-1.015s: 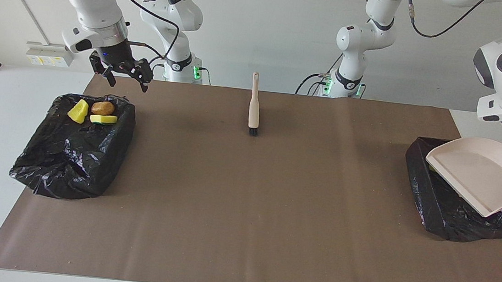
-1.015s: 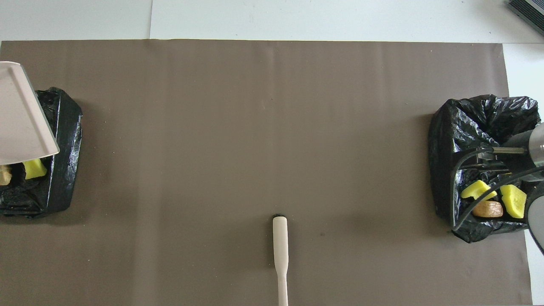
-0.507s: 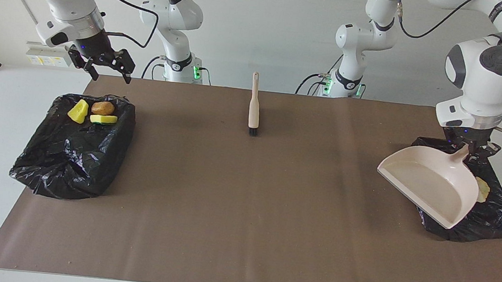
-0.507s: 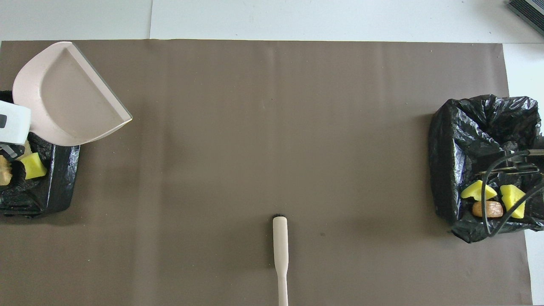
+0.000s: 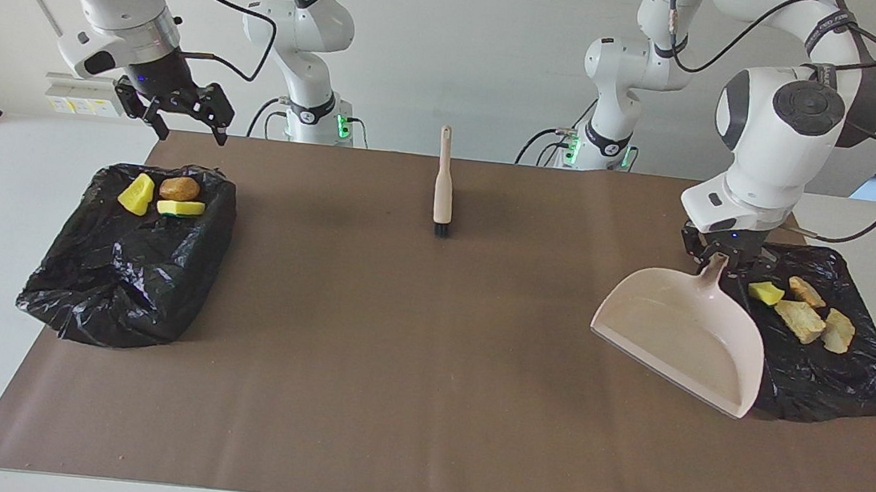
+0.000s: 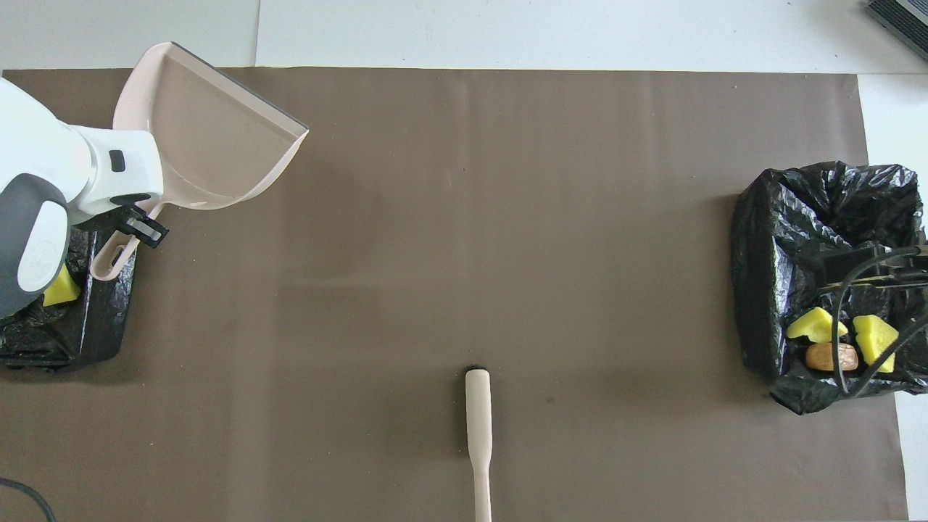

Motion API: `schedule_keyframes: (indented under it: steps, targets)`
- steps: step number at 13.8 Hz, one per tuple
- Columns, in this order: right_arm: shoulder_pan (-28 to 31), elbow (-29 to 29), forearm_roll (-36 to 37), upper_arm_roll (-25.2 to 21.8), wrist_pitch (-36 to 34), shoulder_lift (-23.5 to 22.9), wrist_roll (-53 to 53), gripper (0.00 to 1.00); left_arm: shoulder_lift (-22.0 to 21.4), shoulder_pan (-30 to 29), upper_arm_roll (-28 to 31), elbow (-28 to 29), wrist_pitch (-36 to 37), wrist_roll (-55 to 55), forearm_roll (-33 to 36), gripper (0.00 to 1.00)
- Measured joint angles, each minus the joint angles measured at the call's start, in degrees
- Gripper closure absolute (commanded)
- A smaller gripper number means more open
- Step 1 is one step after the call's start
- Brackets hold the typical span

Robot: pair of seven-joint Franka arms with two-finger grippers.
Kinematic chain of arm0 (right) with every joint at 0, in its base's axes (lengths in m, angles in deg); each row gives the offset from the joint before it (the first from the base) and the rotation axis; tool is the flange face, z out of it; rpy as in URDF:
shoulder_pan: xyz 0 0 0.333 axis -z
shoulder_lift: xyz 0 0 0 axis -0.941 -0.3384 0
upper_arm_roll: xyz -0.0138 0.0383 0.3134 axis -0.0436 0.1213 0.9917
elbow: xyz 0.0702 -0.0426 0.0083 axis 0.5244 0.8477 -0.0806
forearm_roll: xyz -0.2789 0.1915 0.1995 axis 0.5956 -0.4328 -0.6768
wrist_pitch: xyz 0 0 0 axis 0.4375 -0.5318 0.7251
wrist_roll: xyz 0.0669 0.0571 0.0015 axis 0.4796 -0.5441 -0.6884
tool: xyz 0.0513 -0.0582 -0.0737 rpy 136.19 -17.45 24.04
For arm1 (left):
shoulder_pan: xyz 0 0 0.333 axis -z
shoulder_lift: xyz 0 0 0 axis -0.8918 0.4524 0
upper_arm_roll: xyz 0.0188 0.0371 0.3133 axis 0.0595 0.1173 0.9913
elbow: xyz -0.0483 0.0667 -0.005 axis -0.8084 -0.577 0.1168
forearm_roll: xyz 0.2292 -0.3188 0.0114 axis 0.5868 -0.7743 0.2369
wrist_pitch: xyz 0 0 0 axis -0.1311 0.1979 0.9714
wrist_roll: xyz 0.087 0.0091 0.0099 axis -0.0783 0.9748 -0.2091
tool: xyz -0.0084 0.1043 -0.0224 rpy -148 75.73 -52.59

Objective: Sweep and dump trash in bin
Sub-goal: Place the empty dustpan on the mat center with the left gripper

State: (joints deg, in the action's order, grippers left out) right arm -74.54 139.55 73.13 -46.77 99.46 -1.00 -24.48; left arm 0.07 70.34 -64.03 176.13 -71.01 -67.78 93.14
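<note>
My left gripper (image 5: 717, 263) is shut on the handle of the pale pink dustpan (image 5: 679, 333). It holds the pan empty and tilted over the mat, beside the black bin (image 5: 835, 381) at the left arm's end. In that bin lie a yellow chunk (image 5: 765, 292) and three tan lumps (image 5: 799, 319). My right gripper (image 5: 186, 124) is open and empty, raised over the mat's edge near the other black bin (image 5: 122, 272). That bin holds two yellow chunks (image 5: 137, 194) and a brown lump (image 5: 180, 188). In the overhead view the dustpan (image 6: 210, 138) and the left gripper (image 6: 134, 225) show too.
The beige brush (image 5: 443, 190) with black bristles lies on the brown mat (image 5: 426, 373) midway between the arms and close to the robots. It also shows in the overhead view (image 6: 478, 420). No loose trash shows on the mat.
My left arm has swung the dustpan off the bin toward the middle of the table, uncovering the trash in that bin. My right gripper has drawn away toward its end of the table.
</note>
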Motion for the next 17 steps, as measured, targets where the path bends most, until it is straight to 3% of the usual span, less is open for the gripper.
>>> schedule_keyframes:
  steps: [6,12,17]
  targets:
    - [-0.1,-2.9,0.0,0.2,-3.7,0.2,0.0,0.0,11.8,8.7,-0.2,-9.6,-1.7,-32.0,-6.0,1.0]
    - [0.0,-3.9,0.0,-0.3,-5.3,1.2,0.0,0.0,15.6,17.6,-0.3,-10.8,-7.2,-47.9,-7.8,1.0]
    - [-0.1,-3.9,0.0,0.0,-5.3,1.2,0.0,0.0,18.7,20.8,-0.2,-10.8,-12.0,-50.2,-9.4,1.0]
